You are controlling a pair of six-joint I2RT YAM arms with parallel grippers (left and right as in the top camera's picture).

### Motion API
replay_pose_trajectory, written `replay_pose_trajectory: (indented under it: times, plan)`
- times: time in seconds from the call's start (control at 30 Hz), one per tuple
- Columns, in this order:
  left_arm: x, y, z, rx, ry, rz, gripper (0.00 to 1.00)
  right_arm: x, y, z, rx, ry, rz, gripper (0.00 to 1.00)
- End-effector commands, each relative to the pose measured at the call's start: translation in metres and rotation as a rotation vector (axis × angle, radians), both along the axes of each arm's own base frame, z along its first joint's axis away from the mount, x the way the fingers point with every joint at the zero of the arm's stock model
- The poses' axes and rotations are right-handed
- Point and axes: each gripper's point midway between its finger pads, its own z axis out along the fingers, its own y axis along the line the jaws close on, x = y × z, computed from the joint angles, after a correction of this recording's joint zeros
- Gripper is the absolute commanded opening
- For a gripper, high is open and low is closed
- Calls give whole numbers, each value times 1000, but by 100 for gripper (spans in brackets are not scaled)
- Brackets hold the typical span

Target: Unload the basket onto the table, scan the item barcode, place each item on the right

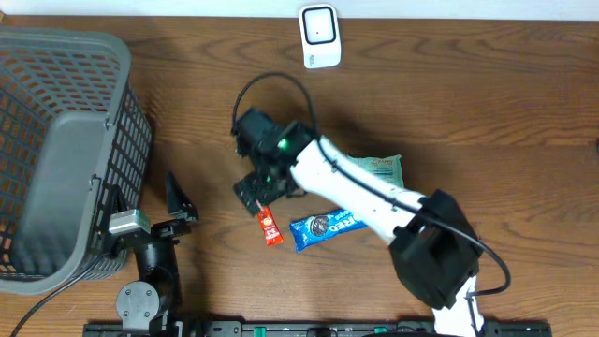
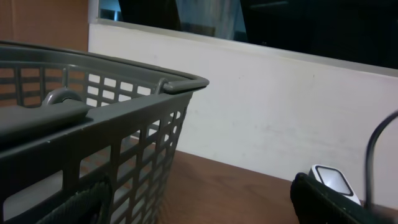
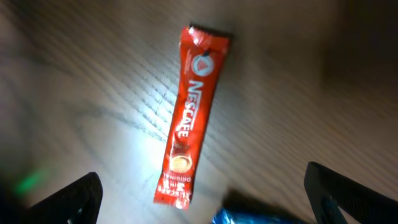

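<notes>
The red coffee stick [image 1: 270, 226] lies flat on the brown desk [image 1: 487, 112], just beside a blue cookie pack [image 1: 326, 227]. We see the right tool [image 1: 262, 195] right above it, its two fingers wide apart and holding nothing. The left tool [image 1: 180, 208] is open too, next to the gray basket [image 1: 131, 122].
</notes>
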Motion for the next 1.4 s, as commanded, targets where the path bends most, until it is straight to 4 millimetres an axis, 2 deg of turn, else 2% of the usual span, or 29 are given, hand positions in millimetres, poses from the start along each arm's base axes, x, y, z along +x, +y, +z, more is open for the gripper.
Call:
replay_pose_trajectory:
  times: [0.0, 0.07, 0.17, 0.3, 0.47, 0.57, 0.67, 0.83, 1.03, 1.13, 1.27, 1.3, 1.37]
  plan:
    - [-1, 0, 2, -8, -9, -4, 92, -2, 4, -17, -58, -105, -1, 97]
    - [-1, 0, 2, -8, -9, -4, 92, 2, 10, -20, -57, -158, -6, 92]
    - [-1, 0, 2, -8, -9, -4, 92, 8, 15, -23, -48, -216, -39, 91]
    - [-1, 0, 2, -8, -9, -4, 92, 11, 19, -35, -15, -241, -78, 86]
    - [-1, 0, 2, -8, -9, -4, 92, 10, 18, -51, 8, -242, -113, 66]
    - [-1, 0, 2, -8, -9, -4, 92, 7, 17, -55, 8, -235, -114, 63]
    - [-1, 0, 2, -8, -9, -4, 92, 0, 12, -63, -6, -214, -127, 62]
    - [-1, 0, 2, -8, -9, -4, 92, -11, 5, -75, -36, -196, -114, 69]
    - [-1, 0, 2, -8, -9, -4, 92, -19, -5, -91, -78, -198, -104, 69]
    - [-1, 0, 2, -8, -9, -4, 92, -22, -9, -104, -120, -206, -96, 51]
    - [-1, 0, 2, -8, -9, -4, 92, -20, -14, -107, -152, -229, -99, 6]
    - [-1, 0, 2, -8, -9, -4, 92, -19, -15, -107, -158, -235, -101, 1]
    - [-1, 0, 2, -8, -9, -4, 92, -18, -16, -106, -164, -239, -109, 1]
